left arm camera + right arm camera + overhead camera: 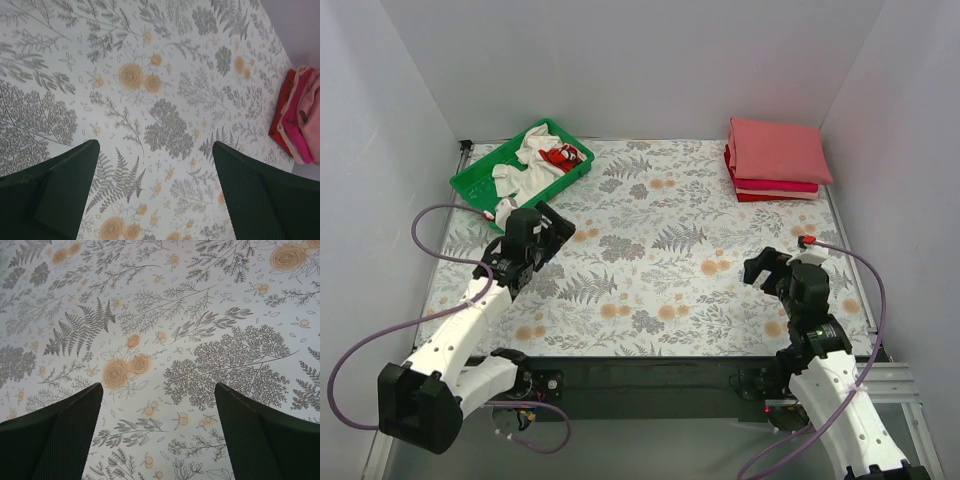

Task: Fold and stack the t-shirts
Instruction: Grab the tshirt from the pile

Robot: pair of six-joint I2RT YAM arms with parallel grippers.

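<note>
A crumpled white t-shirt with a red print (535, 165) lies in the green tray (475, 184) at the back left. A stack of folded t-shirts (775, 160), salmon-pink on top of red and cream, sits at the back right; its edge also shows in the left wrist view (300, 122). My left gripper (552, 232) is open and empty, just in front of the tray, over the floral cloth (156, 145). My right gripper (767, 270) is open and empty over the cloth at the front right (157, 387).
The floral tablecloth (660, 250) covers the whole table. Grey walls close in the back and both sides. Purple cables loop beside each arm.
</note>
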